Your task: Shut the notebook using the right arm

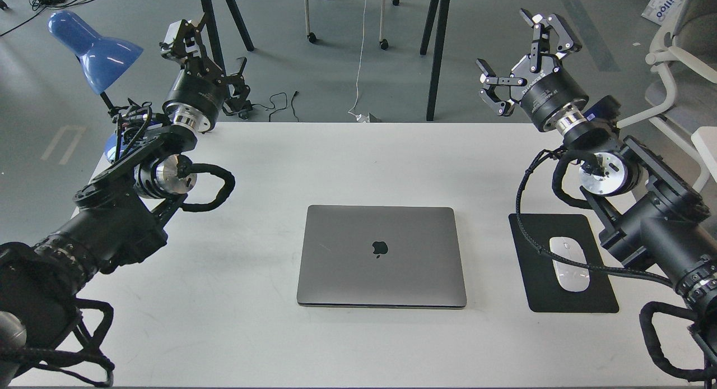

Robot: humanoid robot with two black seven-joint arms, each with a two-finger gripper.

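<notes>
Grey floor behind, with dark trestle legs and a white cable beyond the far edge of the pale white counter (252,333). Slim space-grey metal notebook (382,263) lying shut and flat mid-counter, dark apple logo up, front edge toward the near side, bare counter on all four sides. Black rectangular mouse pad (538,282) well to its right, carrying a white mouse (569,263). Blue desk lamp (92,50) at the far left corner. Black jointed right arm (650,221) entering from the right edge, bent upward, passing above the mouse pad; right end effector (518,58) raised past the far counter edge, fingers spread wide, holding nothing, well apart from the notebook. Left end effector (190,41) likewise raised at far left, fingers spread wide apart.
</notes>
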